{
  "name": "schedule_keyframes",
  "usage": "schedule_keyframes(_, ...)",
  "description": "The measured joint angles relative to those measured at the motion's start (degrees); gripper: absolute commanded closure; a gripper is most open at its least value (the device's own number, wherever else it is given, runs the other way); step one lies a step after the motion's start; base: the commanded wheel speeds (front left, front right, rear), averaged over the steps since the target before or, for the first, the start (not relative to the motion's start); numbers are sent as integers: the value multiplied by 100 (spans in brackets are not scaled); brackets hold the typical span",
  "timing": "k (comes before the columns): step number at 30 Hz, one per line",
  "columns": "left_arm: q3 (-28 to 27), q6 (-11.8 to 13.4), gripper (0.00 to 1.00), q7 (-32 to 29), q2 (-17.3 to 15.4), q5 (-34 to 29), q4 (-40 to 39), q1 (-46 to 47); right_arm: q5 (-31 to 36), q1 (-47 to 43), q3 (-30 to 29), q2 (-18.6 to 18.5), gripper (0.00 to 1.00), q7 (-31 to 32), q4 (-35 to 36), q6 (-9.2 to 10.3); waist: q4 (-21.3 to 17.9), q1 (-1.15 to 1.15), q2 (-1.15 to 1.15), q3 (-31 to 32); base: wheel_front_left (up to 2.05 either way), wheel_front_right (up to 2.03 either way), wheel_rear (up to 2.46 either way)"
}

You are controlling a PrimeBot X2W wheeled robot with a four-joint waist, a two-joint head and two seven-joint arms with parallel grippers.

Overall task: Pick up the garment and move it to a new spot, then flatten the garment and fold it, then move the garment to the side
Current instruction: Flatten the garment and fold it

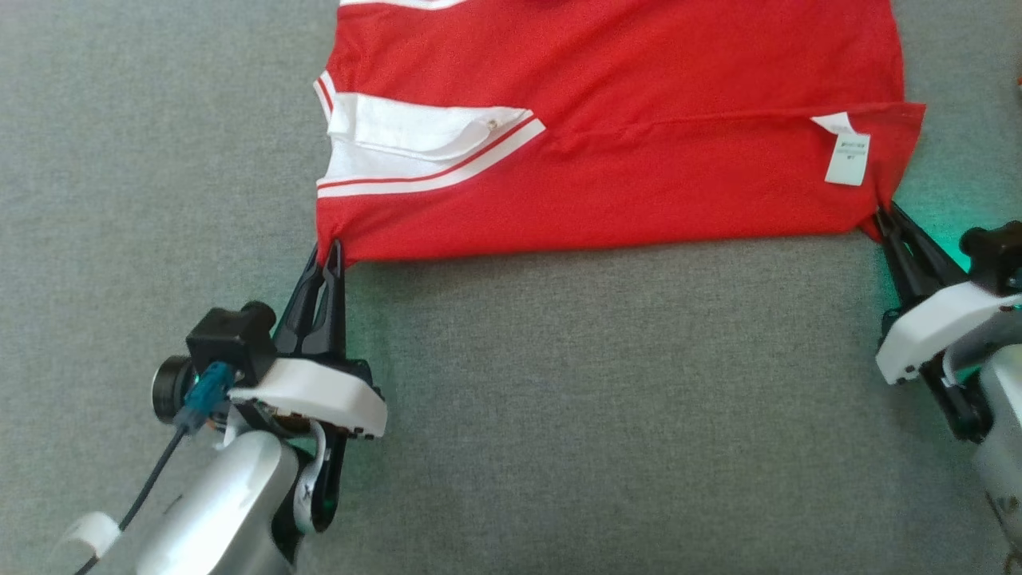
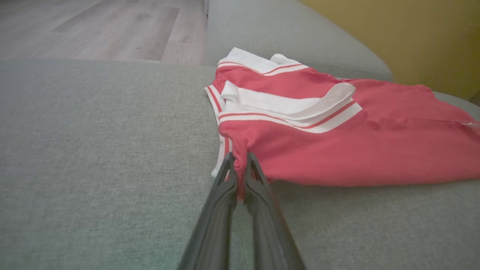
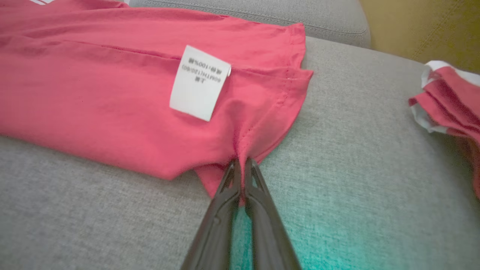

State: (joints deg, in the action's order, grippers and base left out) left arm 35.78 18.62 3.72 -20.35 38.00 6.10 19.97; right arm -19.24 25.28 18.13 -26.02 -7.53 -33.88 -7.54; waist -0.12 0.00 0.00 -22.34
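The garment (image 1: 607, 160) is a red shirt with white striped trim, lying folded across the grey cushion (image 1: 559, 415). A white care label (image 1: 848, 156) shows near its right end. My left gripper (image 1: 329, 254) is shut on the garment's near left corner; the left wrist view shows red cloth (image 2: 337, 150) pinched between my left gripper's (image 2: 240, 159) fingers. My right gripper (image 1: 882, 217) is shut on the near right corner, and in the right wrist view the hem of the garment (image 3: 112, 93) bunches between the tips of my right gripper (image 3: 242, 165).
Another red and white folded cloth (image 3: 450, 101) lies to the right on the cushion. A grey backrest (image 2: 292, 33) and a yellow wall (image 2: 405, 33) stand beyond the garment. Wooden floor (image 2: 93, 26) lies past the cushion's left edge.
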Motion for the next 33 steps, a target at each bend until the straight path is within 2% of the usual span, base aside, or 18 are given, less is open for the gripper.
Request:
schedule_keyframes(8, 40, -107, 100, 536, -18, -76, -56, -285, -309, -380, 453, -750, 100, 101, 392, 0, 28, 0, 0, 320, 0, 0, 0)
schedule_keyframes(13, 127, -104, 100, 601, -80, -53, -311, -811, -524, -799, 705, -1276, 100, 109, 894, 0, 45, 0, 0, 523, 0, 0, 0)
schedule_keyframes(17, 250, -104, 100, 593, -130, 18, -450, -1243, -676, -1255, 657, -1601, 100, 151, 1255, 0, 93, -1, 0, 641, 0, 0, 0)
schedule_keyframes(23, 378, -148, 100, 654, -183, 53, -459, -1564, -748, -2077, 263, -1728, 100, 219, 1788, 0, 190, -1, 0, 739, 0, 0, 0)
schedule_keyframes(30, 490, -120, 100, 645, -264, -63, -377, -1585, -670, -3056, -289, -1689, 100, 510, 2403, 0, 232, 0, 0, 715, 0, 0, 0)
schedule_keyframes(31, 497, -143, 100, 624, -261, -43, -336, -1585, -651, -3121, -368, -1657, 55, 524, 2482, 0, 230, 0, 0, 702, 0, 0, 0)
schedule_keyframes(32, 497, -143, 82, 624, -261, -43, -336, -1585, -651, -3121, -368, -1657, 0, 524, 2482, 0, 230, 0, 0, 702, 0, 0, 0)
schedule_keyframes(33, 503, -149, 60, 583, -261, -9, -283, -1585, -634, -3164, -436, -1618, 0, 578, 2553, 0, 227, 0, 0, 691, 0, 0, 0)
